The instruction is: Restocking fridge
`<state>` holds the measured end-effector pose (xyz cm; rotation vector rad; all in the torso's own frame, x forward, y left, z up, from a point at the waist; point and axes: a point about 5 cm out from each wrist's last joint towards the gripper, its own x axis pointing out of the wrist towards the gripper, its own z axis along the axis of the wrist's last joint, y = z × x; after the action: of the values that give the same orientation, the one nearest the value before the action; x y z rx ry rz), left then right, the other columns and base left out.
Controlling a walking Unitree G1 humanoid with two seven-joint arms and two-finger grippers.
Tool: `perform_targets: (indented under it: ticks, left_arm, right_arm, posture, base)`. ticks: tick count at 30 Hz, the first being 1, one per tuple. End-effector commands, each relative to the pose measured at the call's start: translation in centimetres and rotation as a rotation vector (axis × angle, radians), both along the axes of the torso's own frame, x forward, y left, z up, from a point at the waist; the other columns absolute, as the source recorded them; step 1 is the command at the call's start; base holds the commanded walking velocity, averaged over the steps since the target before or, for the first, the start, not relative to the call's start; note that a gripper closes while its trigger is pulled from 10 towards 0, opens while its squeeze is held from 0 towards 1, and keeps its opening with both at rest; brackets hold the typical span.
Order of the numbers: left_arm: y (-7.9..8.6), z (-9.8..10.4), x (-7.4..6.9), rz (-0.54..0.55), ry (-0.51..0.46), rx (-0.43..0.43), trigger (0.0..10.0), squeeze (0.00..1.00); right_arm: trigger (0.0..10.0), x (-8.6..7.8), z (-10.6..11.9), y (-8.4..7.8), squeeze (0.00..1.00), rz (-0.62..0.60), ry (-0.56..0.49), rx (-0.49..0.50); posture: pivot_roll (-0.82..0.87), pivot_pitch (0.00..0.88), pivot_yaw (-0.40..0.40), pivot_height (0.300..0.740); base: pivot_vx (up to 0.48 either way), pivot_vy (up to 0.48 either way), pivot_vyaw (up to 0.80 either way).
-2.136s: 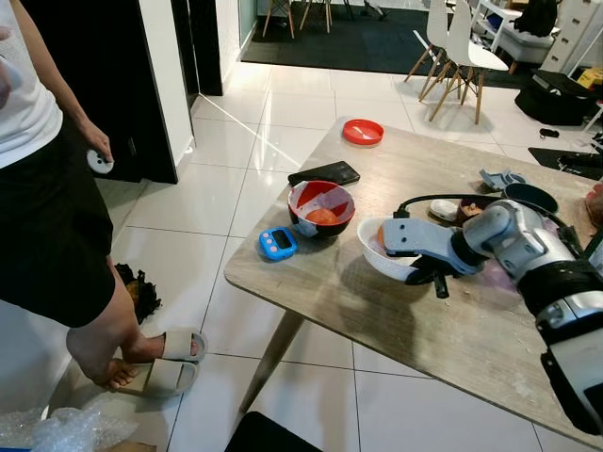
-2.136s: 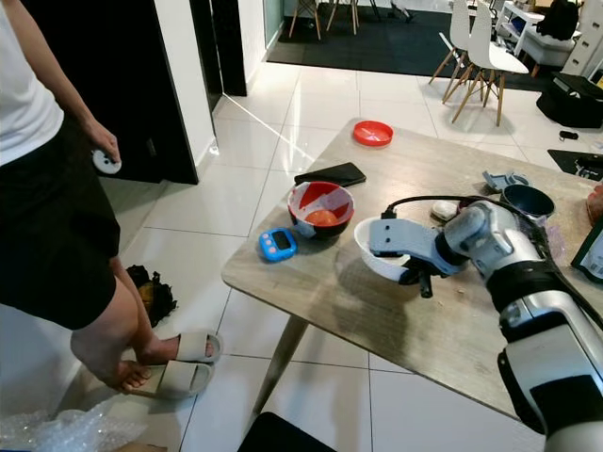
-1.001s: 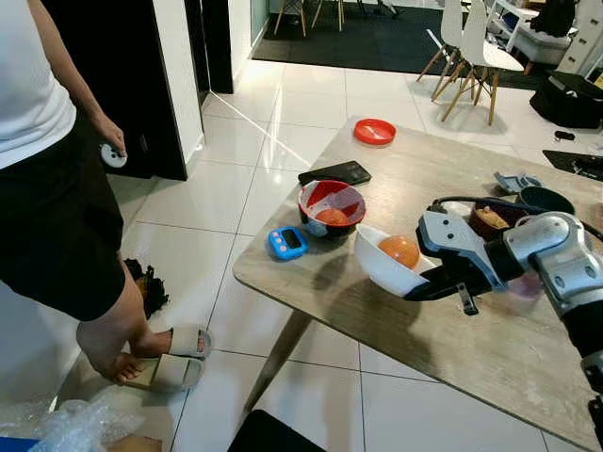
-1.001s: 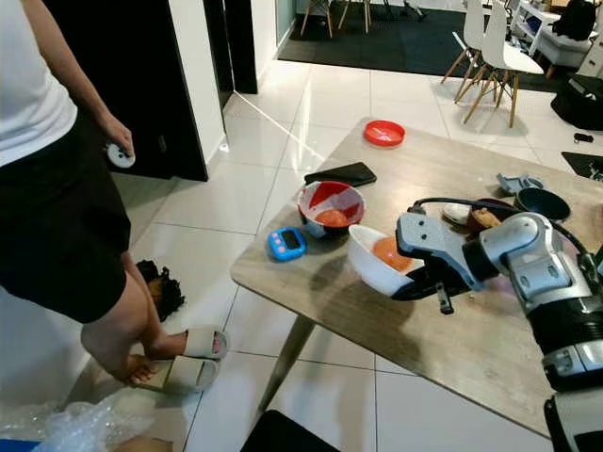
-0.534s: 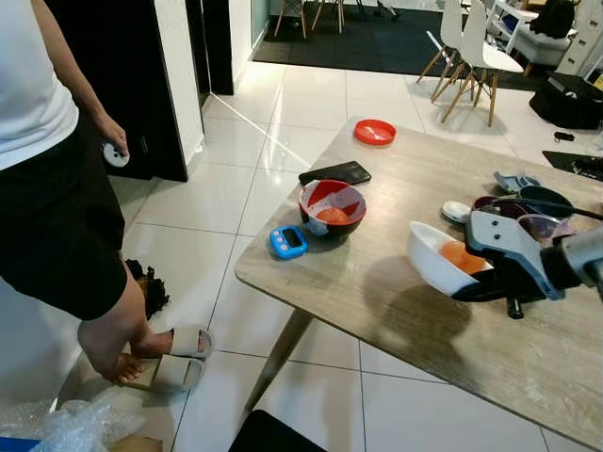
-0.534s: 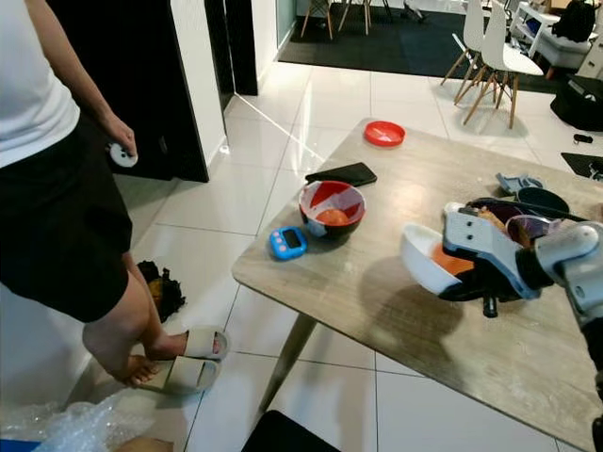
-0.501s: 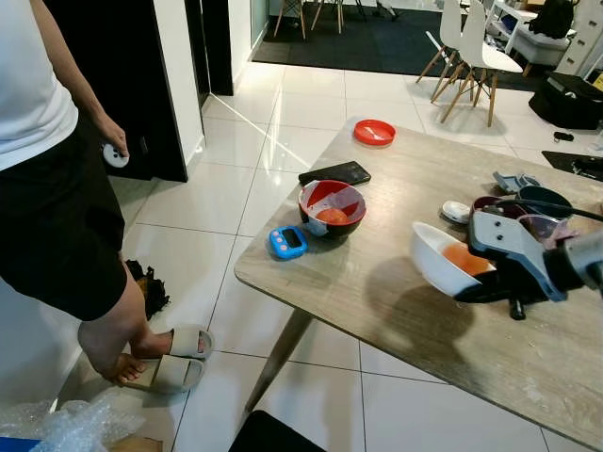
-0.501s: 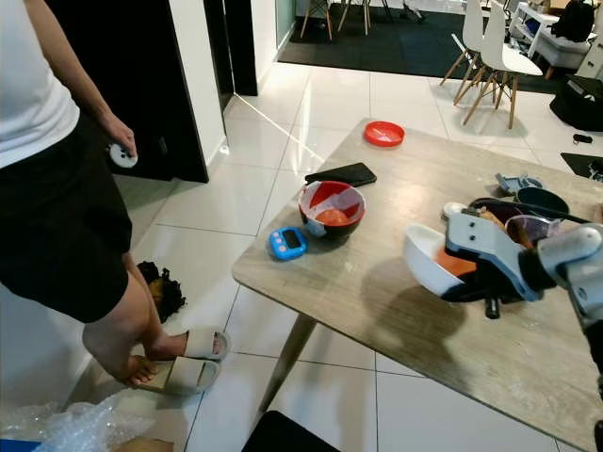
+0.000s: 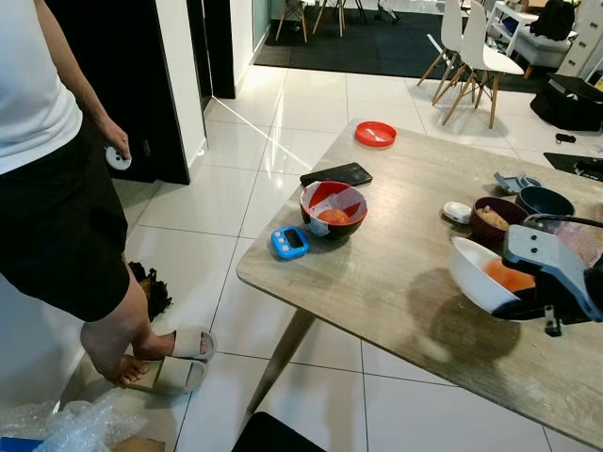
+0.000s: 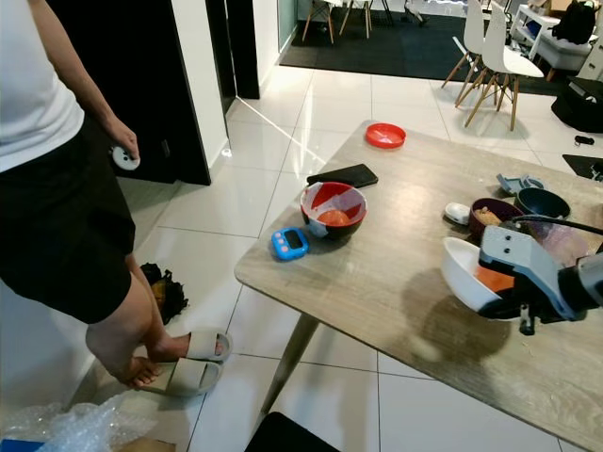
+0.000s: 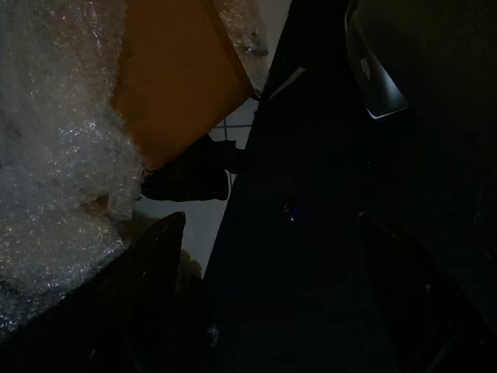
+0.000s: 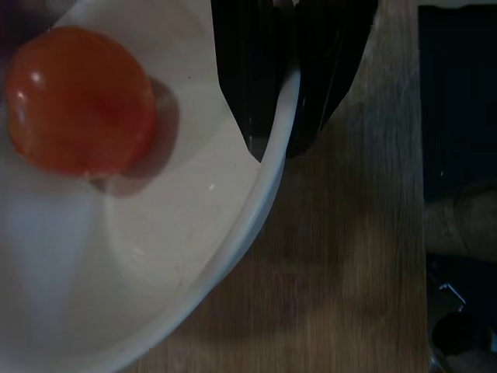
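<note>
**Right gripper clamped on the white bowl's rim, bowl lifted over the table**

Right gripper (image 12: 273, 116) first: your two black fingers pinch the rim of the white bowl (image 9: 476, 276), one inside the wall and one outside, closed tight on it. You hold the bowl tilted, clear of the wooden table (image 9: 396, 273), with its shadow on the wood below. One orange fruit (image 12: 78, 99) lies inside, against the bowl's wall.

By size, your surroundings run like this. You have a person (image 9: 47, 169) standing at your left on the white tiles, in a white top and black shorts, with a small round white object (image 9: 117, 158) in one hand and beige slippers (image 9: 174, 363) on the feet. The table stretches across your right side. White chairs (image 9: 469, 52) stand on a dark rug beyond it.

On the table, well apart from your bowl, you see a red-and-white bowl (image 9: 334, 207) with another orange fruit in it. Beside it lies a blue timer (image 9: 289, 243); its display is too small for you to read. A black phone (image 9: 335, 174) lies just behind that bowl, and a red lid (image 9: 375, 134) sits near the far corner. Close to your gripper stand a dark maroon bowl (image 9: 495, 219) with food, a navy bowl (image 9: 545, 201) and a small white dish (image 9: 459, 212).

Your left wrist view is dark: bubble wrap (image 11: 54, 155) and brown cardboard (image 11: 175, 78) can be made out, and you cannot tell how the left gripper's fingers stand. No brand or lettering is legible anywhere.
</note>
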<state>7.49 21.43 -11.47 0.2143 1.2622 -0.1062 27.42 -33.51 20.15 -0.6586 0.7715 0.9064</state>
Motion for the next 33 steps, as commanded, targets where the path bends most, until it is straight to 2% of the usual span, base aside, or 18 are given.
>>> perform_targets:
  ticks: [1, 7, 13, 18, 21, 25, 27, 29, 31, 33]
  left_arm:
    - [-1.8, -0.3, -0.1, -0.043, 0.011, -0.062, 10.0, 0.0]
    - [-1.8, -0.3, 0.0, -0.045, 0.01, -0.062, 10.0, 0.0]
    - [-1.8, -0.3, -0.1, -0.045, 0.01, -0.063, 10.0, 0.0]
    - [-1.8, -0.3, -0.1, -0.048, 0.013, -0.064, 10.0, 0.0]
    - [-1.8, -0.3, -0.1, -0.048, 0.013, -0.064, 10.0, 0.0]
    - [-1.9, -0.3, 0.0, -0.048, 0.009, -0.067, 10.0, 0.0]
    - [-1.9, -0.3, 0.0, -0.048, 0.009, -0.067, 10.0, 0.0]
    - [-2.0, -0.3, 0.0, -0.049, 0.008, -0.068, 10.0, 0.0]
    - [-2.0, -0.3, 0.0, -0.049, 0.008, -0.069, 10.0, 0.0]
    - [-2.1, -0.3, 0.1, -0.049, 0.007, -0.069, 10.0, 0.0]
  right_arm:
    - [0.0, -0.3, 0.9, -0.8, 0.0, -0.039, -0.033, -0.01]
    - [0.0, -1.2, 0.4, -2.4, 0.0, -0.114, 0.001, -0.069]
    - [0.0, -2.4, 0.3, -5.0, 0.0, -0.242, 0.025, -0.17]
    - [0.0, -2.9, 0.5, -6.3, 0.0, -0.311, 0.019, -0.228]
    - [0.0, -2.9, 0.6, -6.5, 0.0, -0.326, 0.012, -0.235]
    - [0.0, -3.0, 0.8, -7.8, 0.0, -0.411, -0.042, -0.293]
    - [0.0, -2.9, 0.8, -8.0, 0.0, -0.425, -0.054, -0.3]
    - [0.0, -2.5, 0.7, -8.7, 0.0, -0.496, -0.126, -0.321]
    - [0.0, -2.4, 0.7, -8.9, 0.0, -0.517, -0.147, -0.329]
    - [0.0, -2.2, 0.2, -9.6, 0.0, -0.61, -0.195, -0.338]
  posture:
    - [-0.05, 0.001, -0.032, 0.74]
    - [-0.06, 0.001, -0.027, 0.74]
    - [-0.06, 0.003, -0.029, 0.74]
    - [-0.06, 0.002, -0.028, 0.74]
    - [-0.06, 0.002, -0.028, 0.74]
    - [-0.06, 0.003, -0.029, 0.74]
    - [-0.06, 0.003, -0.029, 0.74]
    - [-0.07, 0.0, -0.03, 0.74]
    - [-0.07, 0.0, -0.03, 0.74]
    - [-0.06, 0.0, -0.03, 0.74]
  base:
    - [0.0, 0.0, 0.0]
    - [0.0, 0.0, 0.0]
    - [0.0, 0.0, 0.0]
    - [0.0, 0.0, 0.0]
    - [0.0, 0.0, 0.0]
    - [0.0, 0.0, 0.0]
    - [0.0, 0.0, 0.0]
    - [0.0, 0.0, 0.0]
    - [0.0, 0.0, 0.0]
    - [0.0, 0.0, 0.0]
